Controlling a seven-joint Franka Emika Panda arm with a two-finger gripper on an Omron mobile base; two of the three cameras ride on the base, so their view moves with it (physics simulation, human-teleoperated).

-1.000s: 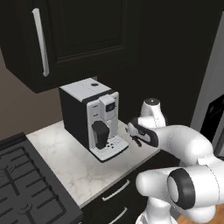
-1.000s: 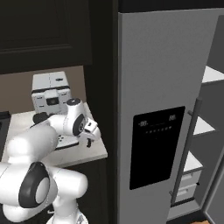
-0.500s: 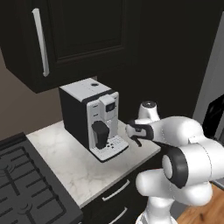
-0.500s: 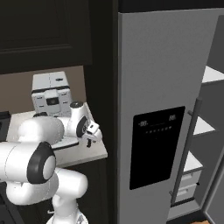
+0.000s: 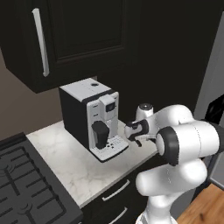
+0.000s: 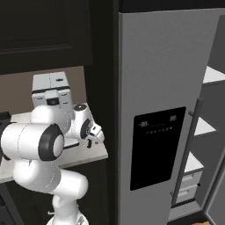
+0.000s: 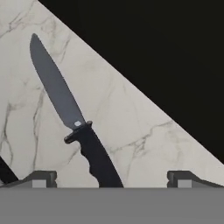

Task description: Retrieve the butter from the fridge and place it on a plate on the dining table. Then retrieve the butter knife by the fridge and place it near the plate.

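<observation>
Table (image 7: 131, 118): polished white-grey marble, veined. Butter knife (image 7: 72, 118): matt grey metal blade, black textured handle. Fridge (image 6: 162, 79): smooth brushed-grey metal, glossy black panel. Coffee machine (image 5: 94, 118): matt black and silver plastic.

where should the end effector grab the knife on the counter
Probably by the handle, coming straight down from above. The knife lies flat on the marble counter, and in the hand view its thick dark handle sits between the open end effector fingertips, while the blade is thin and tapers away.
</observation>
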